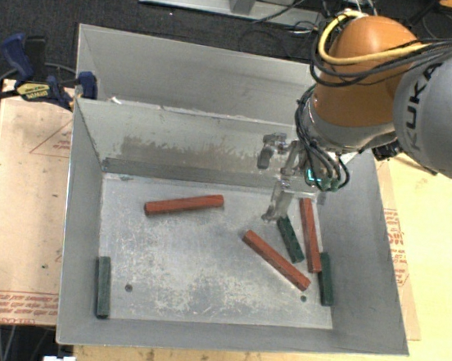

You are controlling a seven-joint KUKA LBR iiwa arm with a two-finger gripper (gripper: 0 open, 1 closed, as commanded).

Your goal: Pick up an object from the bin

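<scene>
My gripper [274, 210] hangs low over the bin's right half, near the back wall. Its tip is just above the upper end of a short dark green stick [291, 239] that lies slanted on the floor. Right of that stick lies a red-brown stick [310, 235], nearly upright in the view. Below it a longer red-brown stick [276, 259] runs diagonally down to the right. I see nothing held in the gripper.
Another dark green stick [326, 279] lies by the right wall. A red-brown stick [183, 205] lies left of centre, and a dark green stick [102, 286] sits in the front left corner. The arm's orange cover and cables hang over the back right corner.
</scene>
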